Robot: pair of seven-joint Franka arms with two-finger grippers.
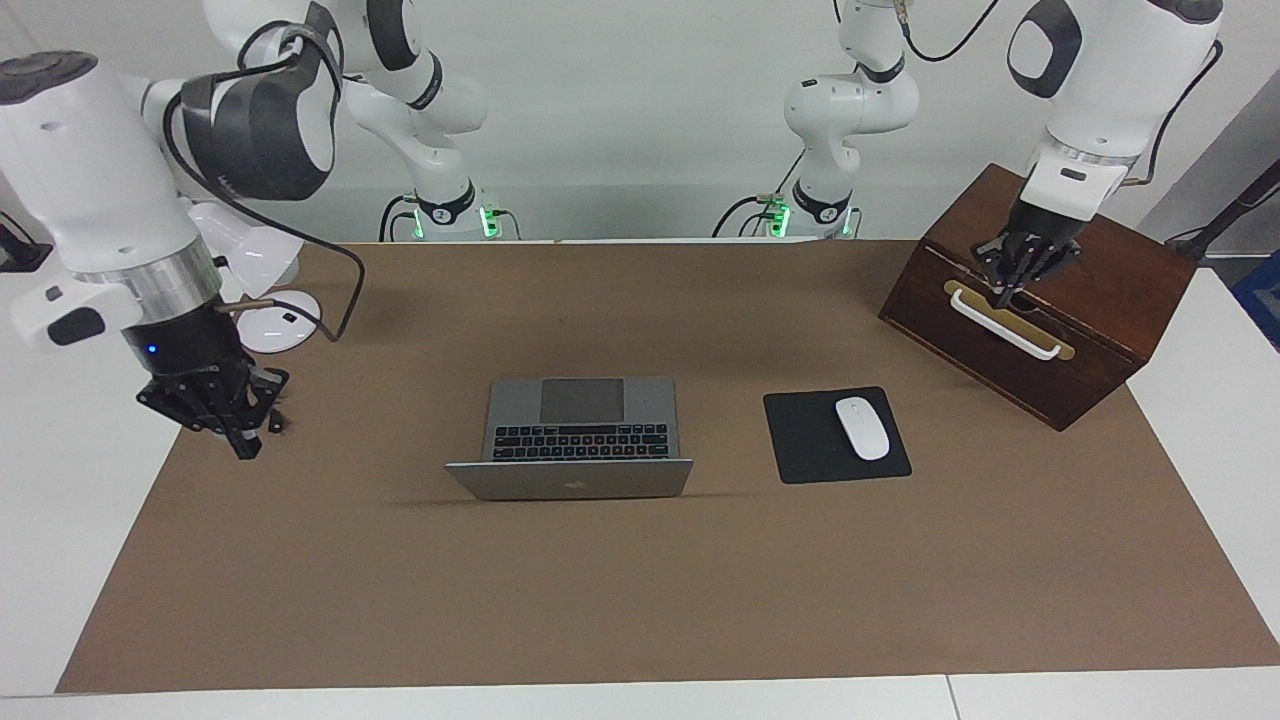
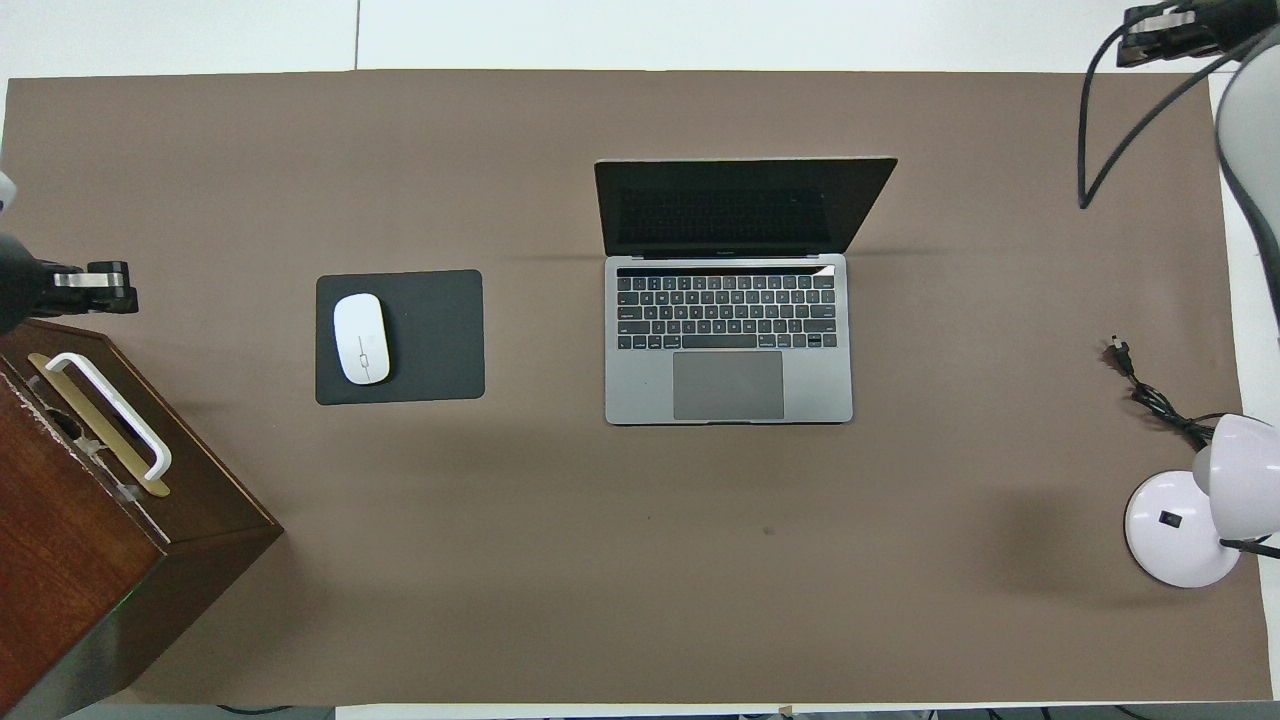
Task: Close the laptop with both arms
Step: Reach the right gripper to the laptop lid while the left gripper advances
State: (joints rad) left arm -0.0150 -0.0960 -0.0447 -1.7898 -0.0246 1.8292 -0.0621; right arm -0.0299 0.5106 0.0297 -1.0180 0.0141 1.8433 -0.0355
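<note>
Count: 1 open laptop (image 1: 580, 435), 1 black mouse pad (image 1: 815, 450), 1 white mouse (image 1: 862, 428), 1 wooden box (image 1: 1090, 330) with 1 white handle (image 1: 1003, 325), 1 white desk lamp (image 2: 1195, 510), 2 robot arms, 1 brown table mat (image 1: 640, 600).

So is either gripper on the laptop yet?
Apart. The facing view shows bare mat between the laptop and the right gripper, while the left gripper hangs over the wooden box.

Laptop (image 2: 640, 390) showing matt silver-grey metal; box (image 1: 1110, 290) showing polished dark wood; mouse (image 2: 361, 338) showing glossy white plastic; table (image 1: 640, 600) wearing matt brown covering.
</note>
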